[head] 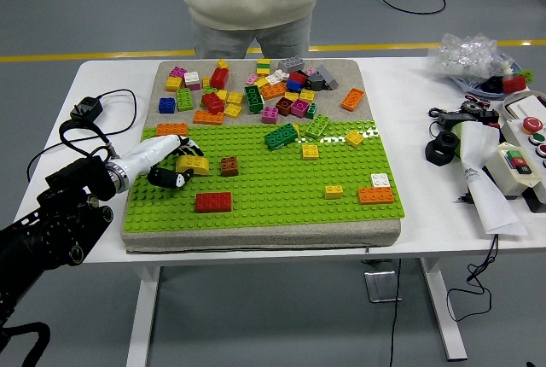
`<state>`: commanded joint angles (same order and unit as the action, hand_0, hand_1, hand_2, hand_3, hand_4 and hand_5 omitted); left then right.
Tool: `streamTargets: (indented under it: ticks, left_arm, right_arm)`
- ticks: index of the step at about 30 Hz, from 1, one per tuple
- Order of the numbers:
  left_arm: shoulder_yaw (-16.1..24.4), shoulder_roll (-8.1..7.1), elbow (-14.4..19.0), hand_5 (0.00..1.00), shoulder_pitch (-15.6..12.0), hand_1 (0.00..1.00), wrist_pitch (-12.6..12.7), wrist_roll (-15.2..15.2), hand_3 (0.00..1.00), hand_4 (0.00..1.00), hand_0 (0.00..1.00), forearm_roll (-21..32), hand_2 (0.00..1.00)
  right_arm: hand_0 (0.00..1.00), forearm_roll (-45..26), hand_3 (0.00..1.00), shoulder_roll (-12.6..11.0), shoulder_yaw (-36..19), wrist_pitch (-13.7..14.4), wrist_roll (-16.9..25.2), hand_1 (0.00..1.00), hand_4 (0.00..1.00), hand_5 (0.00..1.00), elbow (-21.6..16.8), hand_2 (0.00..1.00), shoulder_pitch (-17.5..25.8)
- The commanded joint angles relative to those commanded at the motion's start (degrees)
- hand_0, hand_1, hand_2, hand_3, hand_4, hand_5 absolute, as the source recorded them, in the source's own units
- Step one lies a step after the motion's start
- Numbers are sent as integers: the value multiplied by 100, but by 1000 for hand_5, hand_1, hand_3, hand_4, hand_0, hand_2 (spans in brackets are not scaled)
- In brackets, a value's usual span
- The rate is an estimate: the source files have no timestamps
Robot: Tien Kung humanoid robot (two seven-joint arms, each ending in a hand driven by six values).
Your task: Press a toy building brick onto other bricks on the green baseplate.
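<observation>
Left robot hand [168,165] pinches yellow brick [193,165] near green baseplate [281,192] left edge, beside brown brick [229,166]; red brick [212,202] near front edge.

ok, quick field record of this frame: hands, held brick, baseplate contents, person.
left hand: over the baseplate's left edge, fingers curled on the yellow brick
right hand: not in view
green baseplate: carries a red brick, a brown brick, an orange brick, a few more
loose pile: mixed bricks on the grey mat behind the baseplate
person: stands at the far side, hands not visible
</observation>
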<state>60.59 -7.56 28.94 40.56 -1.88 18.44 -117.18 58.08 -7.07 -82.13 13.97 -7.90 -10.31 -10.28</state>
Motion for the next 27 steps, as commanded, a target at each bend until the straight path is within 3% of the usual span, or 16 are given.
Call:
streamTargets:
  ticks: [9,10,15,16,27]
  left_arm:
    - [61,-18,28,2,-64,631,36,45,547,94,642,95,553]
    - [59,-18,27,2,-66,616,41,48,548,40,626,98,551]
    - [62,-15,30,2,-80,616,42,67,548,40,626,150,551]
    - [72,-18,37,2,-85,616,37,72,555,2,634,173,556]
    - [245,-51,151,2,-196,612,-29,118,552,2,628,479,553]
  right_arm:
    - [803,4,743,-1,-8,-7,-5,731,998,667,0,755,11]
    - [802,3,744,-1,-5,-7,-4,731,998,668,0,755,11]
    - [802,7,744,1,-2,-2,-1,731,998,668,0,755,9]
    - [802,6,744,1,-2,-1,-1,731,998,668,0,755,10]
    - [802,21,744,5,-11,-6,-3,733,998,669,0,755,27]
